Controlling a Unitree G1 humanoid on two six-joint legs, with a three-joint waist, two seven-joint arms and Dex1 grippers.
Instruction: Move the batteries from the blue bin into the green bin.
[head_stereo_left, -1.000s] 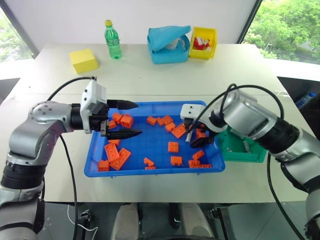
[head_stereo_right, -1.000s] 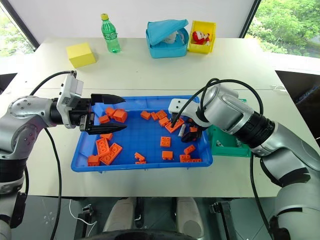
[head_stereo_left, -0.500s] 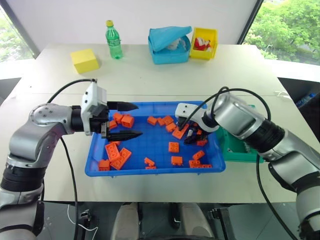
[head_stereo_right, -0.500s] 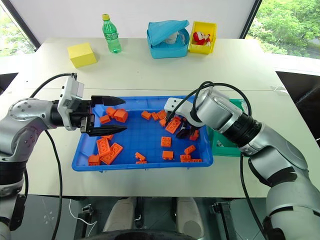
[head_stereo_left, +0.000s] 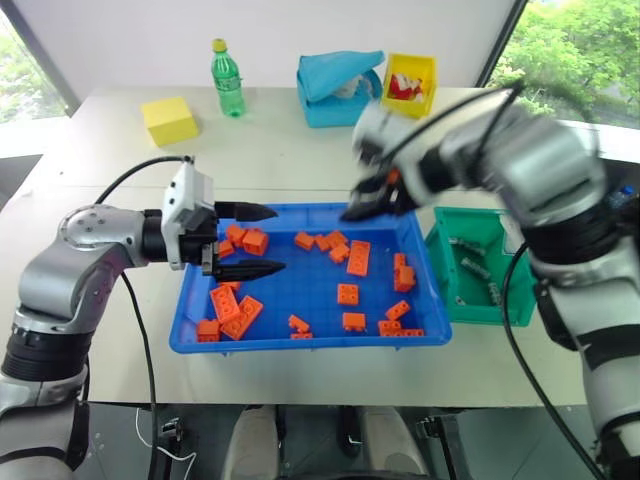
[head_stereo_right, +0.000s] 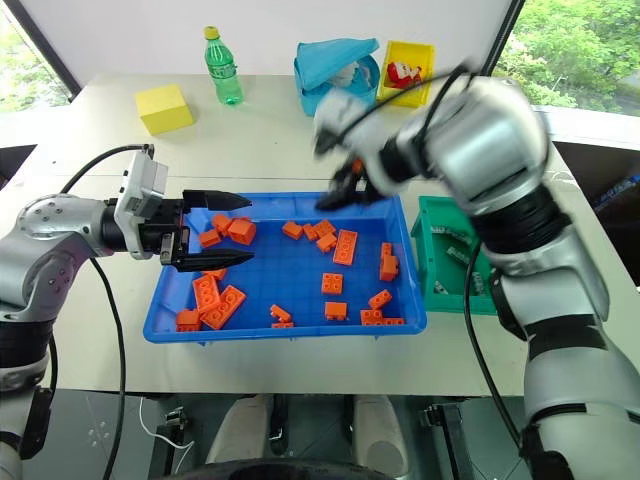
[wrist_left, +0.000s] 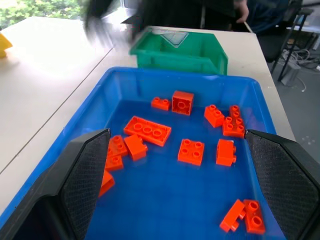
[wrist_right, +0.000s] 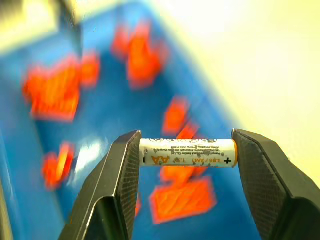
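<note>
A battery (wrist_right: 187, 153) is held end to end between the two fingers of the right end effector (wrist_right: 186, 160) — its plus mark is seen beside one finger (wrist_right: 260, 172) and the letters AA near the other. In the head views this right end effector (head_stereo_left: 368, 200) is seen raised above the far edge of the blue bin (head_stereo_left: 300, 345), and it is blurred there. The blue bin lies on the pale worktop (head_stereo_left: 300, 150) and many orange bricks (head_stereo_left: 357, 258) are scattered inside it. The green bin (head_stereo_left: 478, 312) stands just beside the blue bin, on its right side, and several batteries (head_stereo_left: 470, 266) are seen lying on its floor. The left end effector (head_stereo_left: 258, 240) is held over the left part of the blue bin with its fingers wide apart — nothing is between them. At the far side of the worktop a yellow block (head_stereo_left: 168, 121), a green bottle (head_stereo_left: 225, 80), a light-blue box (head_stereo_left: 337, 90) and a small yellow bin (head_stereo_left: 408, 85) are standing.
</note>
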